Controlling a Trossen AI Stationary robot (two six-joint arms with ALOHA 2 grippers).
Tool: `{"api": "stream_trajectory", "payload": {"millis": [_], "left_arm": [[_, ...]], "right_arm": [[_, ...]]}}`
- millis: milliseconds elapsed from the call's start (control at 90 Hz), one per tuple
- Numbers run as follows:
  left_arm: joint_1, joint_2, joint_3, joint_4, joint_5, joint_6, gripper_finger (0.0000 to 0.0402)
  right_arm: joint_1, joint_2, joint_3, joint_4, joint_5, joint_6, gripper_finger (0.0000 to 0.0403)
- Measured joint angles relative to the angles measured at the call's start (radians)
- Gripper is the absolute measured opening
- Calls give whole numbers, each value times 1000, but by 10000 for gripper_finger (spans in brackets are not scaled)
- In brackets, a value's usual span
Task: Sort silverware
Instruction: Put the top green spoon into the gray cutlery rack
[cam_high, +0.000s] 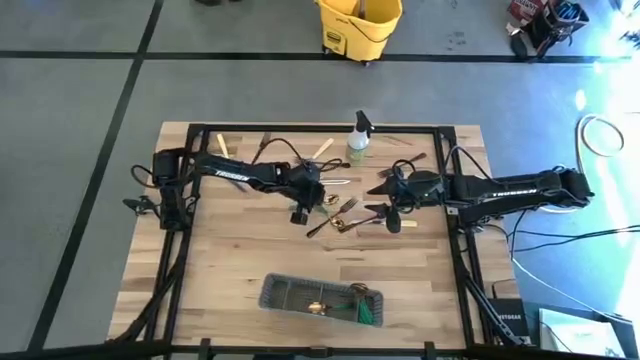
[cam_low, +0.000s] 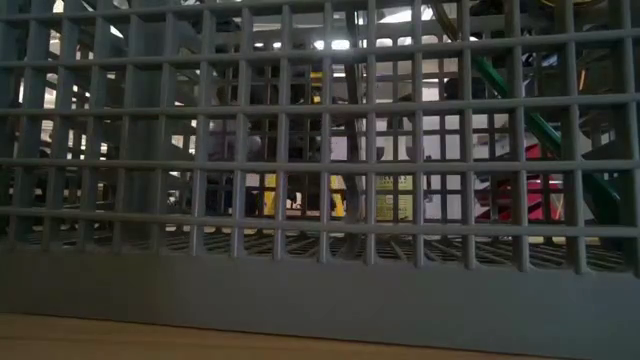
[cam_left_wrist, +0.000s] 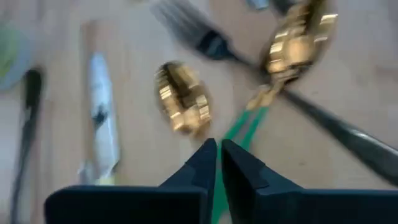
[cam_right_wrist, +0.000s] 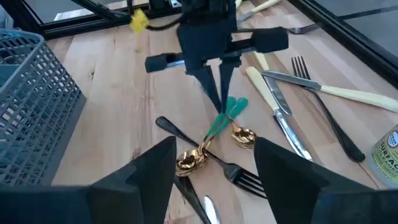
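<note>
Loose silverware lies at the table's middle (cam_high: 340, 210): two gold spoons with green handles (cam_right_wrist: 221, 124), dark forks (cam_right_wrist: 239, 174) and cream-handled knives (cam_right_wrist: 273, 93). My left gripper (cam_right_wrist: 217, 93) stands over them, pointing down, shut on a green spoon handle. My right gripper (cam_right_wrist: 217, 180) hangs open just to the right of the pile (cam_high: 385, 213), with nothing between its fingers. The grey mesh caddy (cam_high: 320, 298) stands near the front edge with a few pieces in it. My left gripper pinches a gold spoon's green handle (cam_left_wrist: 235, 132) between its two fingers (cam_left_wrist: 202, 165), coming from above and pointing down. The spoon slants away from the fingers, and its gold bowl (cam_right_wrist: 189, 160) lies low across a dark fork. Whether the second green handle is also caught, I cannot tell.
A small spray bottle (cam_high: 358, 135) stands at the far edge behind the pile. More cream-handled pieces lie at the far left (cam_high: 220, 143) and far middle (cam_high: 322, 150). The caddy's mesh wall (cam_low: 320, 200) fills the low view. Bare wood lies between pile and caddy.
</note>
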Motion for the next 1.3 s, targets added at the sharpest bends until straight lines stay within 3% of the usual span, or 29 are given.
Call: {"api": "stream_trajectory", "payload": {"millis": [311,578,733,1056,1300], "left_arm": [[-7,-1,-1,-73,-79,-288,140],[-53,10,-32,4,-159,-362,210],[-34,24,-40,22,-159,-375,206],[5,44,-39,41,-82,-397,142],[-24,45,-39,52,-98,-412,135]], "right_arm": [[0,0,0,-7,-9,0,200],[0,0,0,-6,-26,0,200],[0,0,0,-5,-26,0,200],[0,0,0,-3,-25,0,200],[0,0,0,-4,-25,0,200]]}}
